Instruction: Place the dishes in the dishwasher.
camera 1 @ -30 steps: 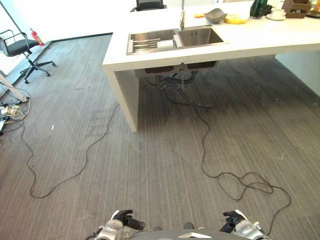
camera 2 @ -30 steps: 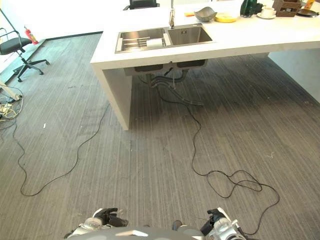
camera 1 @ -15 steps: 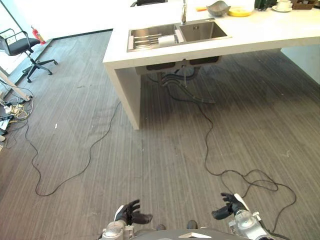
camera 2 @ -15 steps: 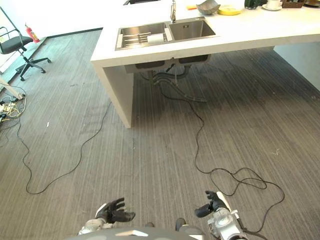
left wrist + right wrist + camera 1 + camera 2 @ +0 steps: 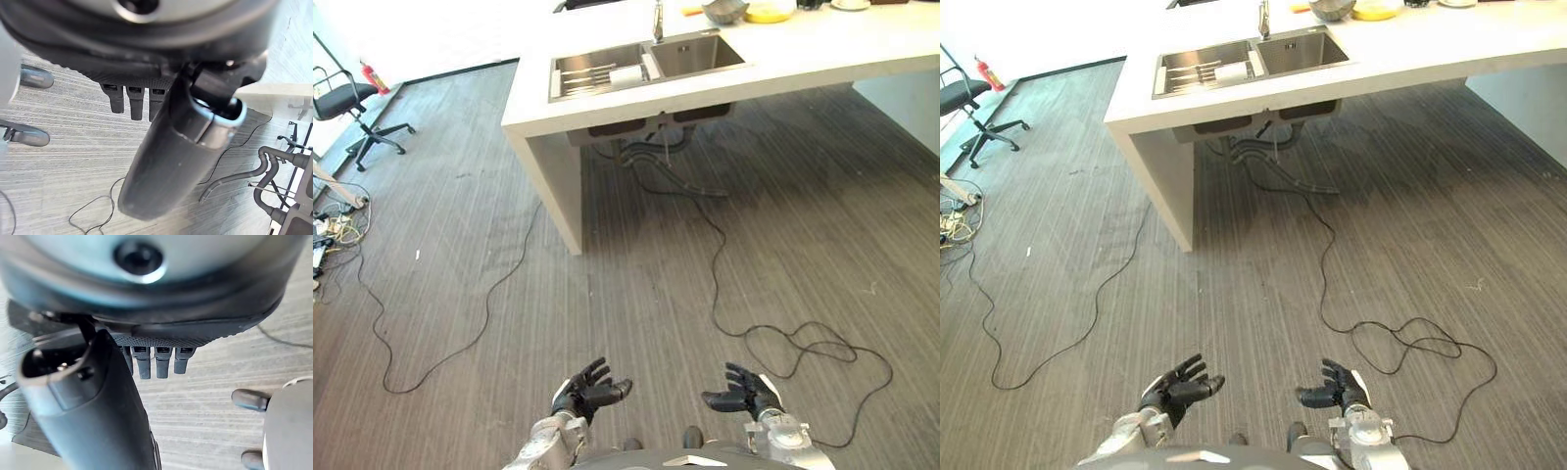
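- left hand point(image 5: 584, 390) and right hand point(image 5: 745, 392) both up over the floor point(image 5: 607, 294), fingers spread loose, holding nothing
- table point(image 5: 822, 54) with the sink point(image 5: 646, 64) is well past the fingertips

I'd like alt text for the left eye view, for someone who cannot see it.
Two dark robot hands, left hand and right hand, are raised with fingers spread and holding nothing above a grey wood-grain floor. Well ahead stands a white counter with a steel sink; a bowl and yellow dish sit at its far edge.
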